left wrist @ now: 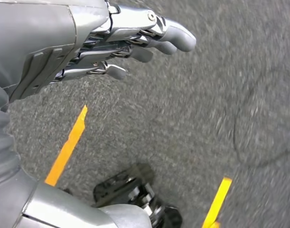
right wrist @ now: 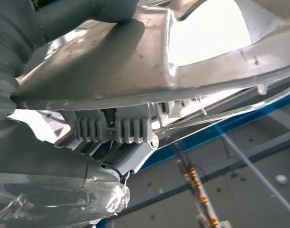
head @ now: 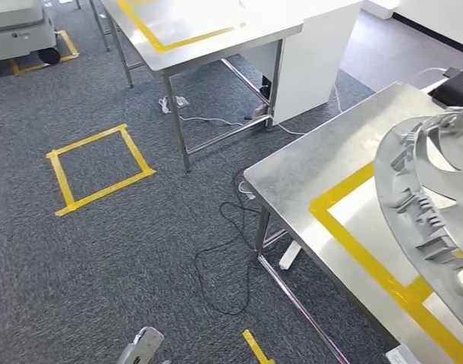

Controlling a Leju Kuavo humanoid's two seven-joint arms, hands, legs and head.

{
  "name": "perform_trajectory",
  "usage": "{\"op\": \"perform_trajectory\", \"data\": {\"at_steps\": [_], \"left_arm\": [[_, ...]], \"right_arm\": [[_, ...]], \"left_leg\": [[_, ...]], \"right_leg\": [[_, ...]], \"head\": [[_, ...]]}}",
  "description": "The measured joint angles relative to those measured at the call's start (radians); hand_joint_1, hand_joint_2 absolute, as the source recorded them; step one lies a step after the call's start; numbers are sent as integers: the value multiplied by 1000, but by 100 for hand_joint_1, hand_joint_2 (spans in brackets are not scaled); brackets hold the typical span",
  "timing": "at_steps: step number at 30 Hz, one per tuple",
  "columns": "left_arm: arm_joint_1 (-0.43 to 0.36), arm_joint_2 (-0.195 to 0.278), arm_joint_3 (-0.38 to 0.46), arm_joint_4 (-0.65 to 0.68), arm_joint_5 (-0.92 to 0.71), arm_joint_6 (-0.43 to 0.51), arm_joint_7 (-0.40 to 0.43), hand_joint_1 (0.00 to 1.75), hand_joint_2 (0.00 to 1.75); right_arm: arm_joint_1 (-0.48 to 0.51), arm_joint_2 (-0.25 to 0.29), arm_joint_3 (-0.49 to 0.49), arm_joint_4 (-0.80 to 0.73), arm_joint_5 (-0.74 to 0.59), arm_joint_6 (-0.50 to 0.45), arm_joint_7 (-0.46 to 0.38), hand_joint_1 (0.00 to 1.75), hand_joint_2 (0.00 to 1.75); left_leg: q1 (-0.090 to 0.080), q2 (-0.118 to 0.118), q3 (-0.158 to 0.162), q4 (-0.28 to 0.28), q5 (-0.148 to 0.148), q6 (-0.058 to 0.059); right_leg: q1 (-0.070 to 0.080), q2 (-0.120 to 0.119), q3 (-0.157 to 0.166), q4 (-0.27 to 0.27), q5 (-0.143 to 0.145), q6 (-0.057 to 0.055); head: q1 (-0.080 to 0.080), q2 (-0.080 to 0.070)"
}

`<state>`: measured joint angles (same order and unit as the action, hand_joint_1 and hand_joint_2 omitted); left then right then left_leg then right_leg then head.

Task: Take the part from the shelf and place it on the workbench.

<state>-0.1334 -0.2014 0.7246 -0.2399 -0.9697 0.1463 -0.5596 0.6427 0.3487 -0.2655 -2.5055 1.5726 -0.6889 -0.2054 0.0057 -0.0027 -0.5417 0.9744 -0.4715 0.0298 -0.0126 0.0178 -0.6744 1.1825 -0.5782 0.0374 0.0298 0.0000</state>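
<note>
Part (head: 429,197): large grey ribbed casting, carried in the right hand (right wrist: 100,156), gripped along its rim. Held above the tabletop (head: 310,163), over the near right portion, overlapping the yellow tape outline (head: 355,239). Long axis tilted, running roughly from the far edge toward the near edge. Left hand (left wrist: 136,42) empty, fingers extended and apart, hanging over the carpet (head: 132,258), well apart from the part. Judged next: carrying it further right over the table, still held up; bare surface available toward the left corner.
</note>
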Motion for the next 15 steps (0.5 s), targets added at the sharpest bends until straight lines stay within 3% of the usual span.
{"op": "perform_trajectory", "data": {"at_steps": [1, 2, 3, 6, 8, 10, 11, 13, 15], "left_arm": [[2, 1, 0, 0, 0, 0, 0, 0, 175], [4, 1, 0, 0, 0, 0, 0, 0, 175], [4, 1, 0, 0, 0, 1, 0, 0, 175], [4, 1, 1, 0, 1, 1, 0, 0, 175], [4, 3, 1, 0, 1, 1, -1, 0, 175], [3, 2, 1, 0, 1, 1, -2, 0, 175], [1, 2, 1, 0, 2, 1, -2, 0, 175], [0, 1, 1, 0, 3, 2, -3, 0, 175], [3, 1, 1, 0, 4, 3, -4, 0, 175]], "right_arm": [[0, 0, 0, 0, 0, 0, 1, 175, 175], [2, 0, -1, 0, 0, 0, 4, 175, 175], [3, 0, -1, 1, 0, 0, 7, 175, 175], [7, 0, -2, 1, 0, 0, 19, 175, 175], [11, 0, -3, 3, 0, 0, 25, 175, 175], [18, 0, -6, 4, 0, 0, 33, 175, 175], [22, 1, -8, 5, 0, 0, 37, 175, 175], [26, 2, -11, 6, 0, 0, 41, 175, 175], [26, 3, -14, 8, 0, 0, 41, 175, 175]], "left_leg": [[0, 16, -1, 0, -1, 0], [0, 32, -1, 1, -2, -1], [1, 46, -1, 1, -4, -3], [1, 80, 5, 8, -14, -18], [-3, 96, 10, 15, -20, -32], [-2, 113, 15, 16, -22, -43], [1, 110, 17, 19, -27, -49], [5, 73, 2, 63, -64, -57], [6, 25, -55, 187, -131, -57]], "right_leg": [[-3, -7, -28, 58, -23, 6], [-6, -10, -41, 87, -27, 11], [-10, -15, -34, 79, -14, 17], [-16, -63, 75, -103, 66, 27], [-13, -82, 117, -172, 80, 17], [-8, -64, 116, -173, 78, -1], [-8, -54, 116, -173, 78, -7], [-11, -35, 119, -176, 82, -20], [-10, -13, 118, -177, 84, -28]], "head": [[0, 0], [0, 0], [1, 0], [1, 0], [-1, 0], [-3, 0], [-4, 0], [-5, 0], [-8, 0]]}}
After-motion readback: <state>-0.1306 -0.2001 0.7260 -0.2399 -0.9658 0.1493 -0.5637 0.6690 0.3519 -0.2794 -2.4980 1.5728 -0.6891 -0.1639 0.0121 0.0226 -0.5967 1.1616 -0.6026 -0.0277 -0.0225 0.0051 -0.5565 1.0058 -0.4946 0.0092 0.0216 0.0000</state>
